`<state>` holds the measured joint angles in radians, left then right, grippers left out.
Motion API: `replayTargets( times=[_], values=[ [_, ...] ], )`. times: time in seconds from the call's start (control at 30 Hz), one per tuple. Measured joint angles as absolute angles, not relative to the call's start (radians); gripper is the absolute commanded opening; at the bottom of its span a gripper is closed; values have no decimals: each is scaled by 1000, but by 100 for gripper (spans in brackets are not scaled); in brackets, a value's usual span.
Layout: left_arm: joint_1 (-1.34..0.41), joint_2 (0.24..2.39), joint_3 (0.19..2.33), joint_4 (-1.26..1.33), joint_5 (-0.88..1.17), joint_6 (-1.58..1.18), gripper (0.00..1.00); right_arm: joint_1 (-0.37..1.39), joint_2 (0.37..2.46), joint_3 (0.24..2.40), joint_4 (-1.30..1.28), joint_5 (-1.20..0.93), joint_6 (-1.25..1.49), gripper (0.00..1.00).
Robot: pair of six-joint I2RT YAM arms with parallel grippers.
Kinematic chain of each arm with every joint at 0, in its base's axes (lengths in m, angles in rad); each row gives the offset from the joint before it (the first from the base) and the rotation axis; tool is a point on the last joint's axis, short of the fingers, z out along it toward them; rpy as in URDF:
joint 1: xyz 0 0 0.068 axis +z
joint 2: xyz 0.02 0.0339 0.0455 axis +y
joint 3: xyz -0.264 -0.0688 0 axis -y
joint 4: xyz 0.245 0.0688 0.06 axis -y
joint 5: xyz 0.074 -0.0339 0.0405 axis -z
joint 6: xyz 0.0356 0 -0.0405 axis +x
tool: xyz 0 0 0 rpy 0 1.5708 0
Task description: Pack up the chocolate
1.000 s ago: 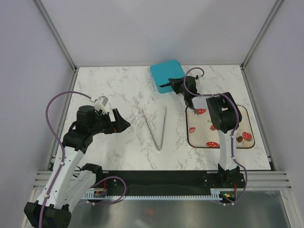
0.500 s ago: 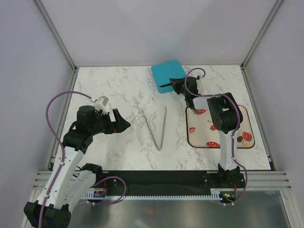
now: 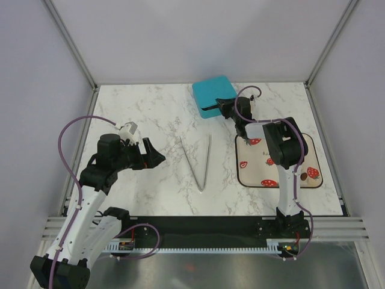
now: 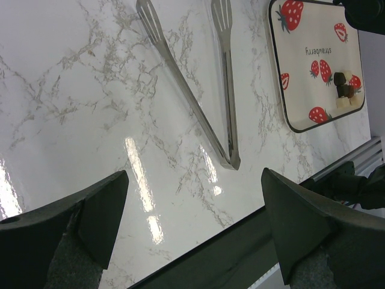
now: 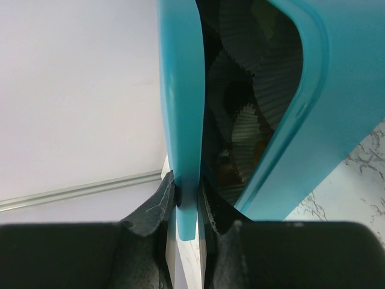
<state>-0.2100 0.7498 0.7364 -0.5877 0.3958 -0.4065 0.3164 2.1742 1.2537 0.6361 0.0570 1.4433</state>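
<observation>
right end effector (image 5: 187,195) clamped tight on thin edge of teal box (image 5: 180,90), left end effector (image 4: 194,174) spread wide over worktop (image 4: 72,90) near tongs (image 4: 227,90), chocolates (image 4: 344,90) sitting on strawberry mat (image 4: 301,78)

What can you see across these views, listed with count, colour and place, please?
table: one, white marble, beneath everything
teal box: one, far centre, grey paper cups inside
tongs: one pair, silver, table centre
tray: one, cream with red strawberry prints, right side
chocolate: small cluster, dark brown and whitish, tray's near-right corner
left gripper: one, black, open, over the left side
right gripper: one, black, shut on the teal box's edge
</observation>
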Motion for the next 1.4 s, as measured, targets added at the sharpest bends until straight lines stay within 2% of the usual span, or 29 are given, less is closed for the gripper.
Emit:
replayTargets(
  times=[0.4,1.0,1.4],
  values=[
    [-210,752,736,-588,395,-406,100,315,2201,1251,701,60,1441,0],
    [-210,772,736,-588,395,-406,100,287,2281,1264,928,-3,1434,0],
    [-210,772,736,-588,395,-406,100,277,2281,1264,949,-28,1439,0]
  ],
)
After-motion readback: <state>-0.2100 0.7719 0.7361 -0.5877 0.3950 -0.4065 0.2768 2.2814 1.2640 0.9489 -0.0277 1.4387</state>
